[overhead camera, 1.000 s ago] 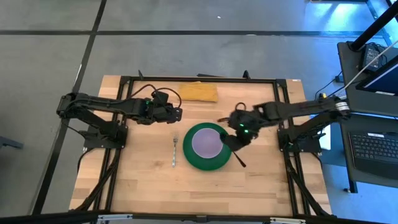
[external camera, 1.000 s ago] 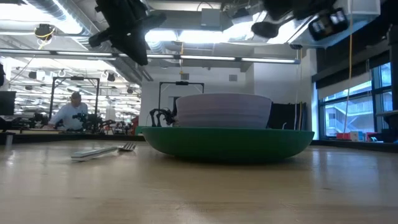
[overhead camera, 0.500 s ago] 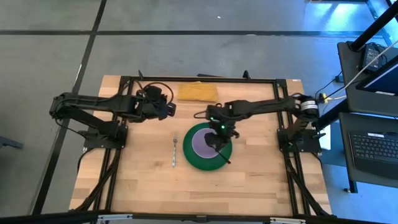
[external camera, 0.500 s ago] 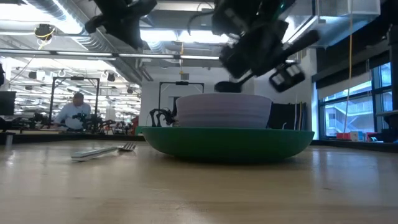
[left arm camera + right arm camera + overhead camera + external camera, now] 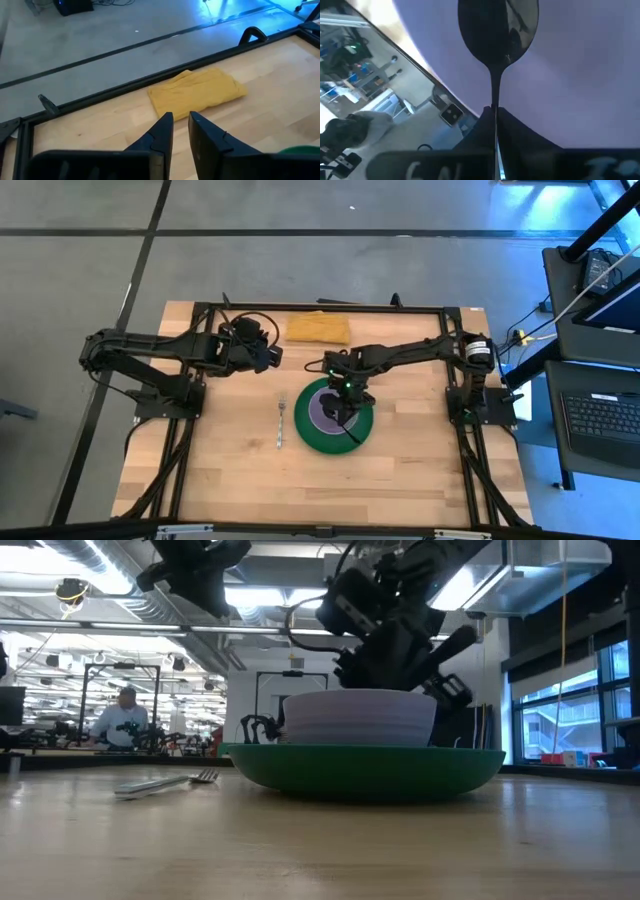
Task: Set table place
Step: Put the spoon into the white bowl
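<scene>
A round green plate (image 5: 318, 438) lies on the light-wood table (image 5: 230, 480), and a pale lilac bowl (image 5: 360, 718) stands on it. My right gripper (image 5: 345, 392) hangs over the bowl, shut on a dark-bowled spoon (image 5: 498, 30) whose dark end is over the bowl's lilac inside (image 5: 585, 65). A metal fork (image 5: 281, 423) lies flat on the table left of the plate. My left gripper (image 5: 180, 122) is slightly open and empty, above the table near its far left, facing a yellow folded cloth (image 5: 197, 91). My right gripper pinches the spoon's thin handle (image 5: 495, 102) between its two fingers. The spoon runs on straight out past the fingertips, in line with the fingers. The gripper comes slanting down from the table's right side. Whether the spoon's dark end touches the bowl cannot be told.
The yellow cloth (image 5: 318, 328) lies at the table's far edge, behind the plate. The black frame rails (image 5: 330, 307) run along the far edge. Bare wood (image 5: 300, 480) lies in front of the plate. A person (image 5: 118, 720) shows in the room beyond.
My right gripper has carried the spoon from the plate's right side toward the table's left, over the bowl, and gone down, so the spoon's dark end is now within the bowl. My left gripper has drawn back a little toward the table's left and far edges.
</scene>
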You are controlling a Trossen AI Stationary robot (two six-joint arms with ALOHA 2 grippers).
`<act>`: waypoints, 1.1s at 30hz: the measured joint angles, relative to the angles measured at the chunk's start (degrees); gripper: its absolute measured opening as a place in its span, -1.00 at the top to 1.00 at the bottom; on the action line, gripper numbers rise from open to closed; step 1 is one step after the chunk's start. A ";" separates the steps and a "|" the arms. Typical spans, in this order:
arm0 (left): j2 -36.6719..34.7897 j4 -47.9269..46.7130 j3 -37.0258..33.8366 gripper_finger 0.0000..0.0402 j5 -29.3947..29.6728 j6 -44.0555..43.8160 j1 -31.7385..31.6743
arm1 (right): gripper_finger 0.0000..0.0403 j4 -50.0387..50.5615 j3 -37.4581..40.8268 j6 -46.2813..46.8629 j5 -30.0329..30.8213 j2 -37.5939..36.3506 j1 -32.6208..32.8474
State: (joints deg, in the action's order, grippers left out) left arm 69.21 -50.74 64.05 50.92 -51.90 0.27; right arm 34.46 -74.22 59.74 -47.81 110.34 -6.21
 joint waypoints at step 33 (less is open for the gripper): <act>0.02 -0.18 0.00 0.96 -2.56 -0.01 0.01 | 0.94 -3.70 0.04 -4.99 3.27 1.40 -1.23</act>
State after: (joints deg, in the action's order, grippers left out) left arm 69.23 -50.92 64.05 48.36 -51.91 0.28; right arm 30.76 -74.17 54.74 -44.53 111.74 -7.44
